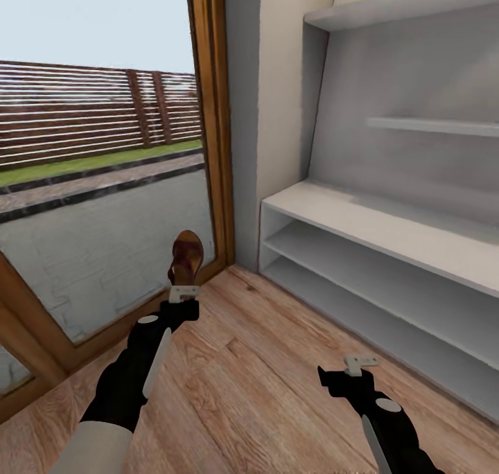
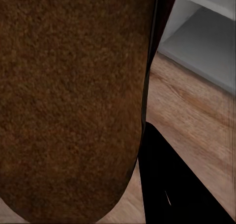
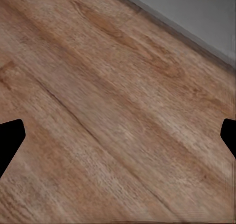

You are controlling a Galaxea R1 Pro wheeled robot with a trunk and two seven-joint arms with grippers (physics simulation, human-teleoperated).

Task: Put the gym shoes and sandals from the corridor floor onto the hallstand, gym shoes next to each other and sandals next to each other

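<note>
My left gripper is shut on a dark brown sandal, held upright above the corridor floor near the window corner. In the left wrist view the sandal is very close, with one black finger beside it. The pale grey-white hallstand stands to the right, with two open shelf levels, a flat top and staggered shelves above; its lower shelf lies just beyond the sandal. My right gripper hangs open over bare planks, in front of the hallstand's base. The gym shoes are out of view.
A large glass pane in a wooden frame fills the left side, meeting a narrow wall section that adjoins the hallstand. Wood floor stretches between my two arms and toward the rack.
</note>
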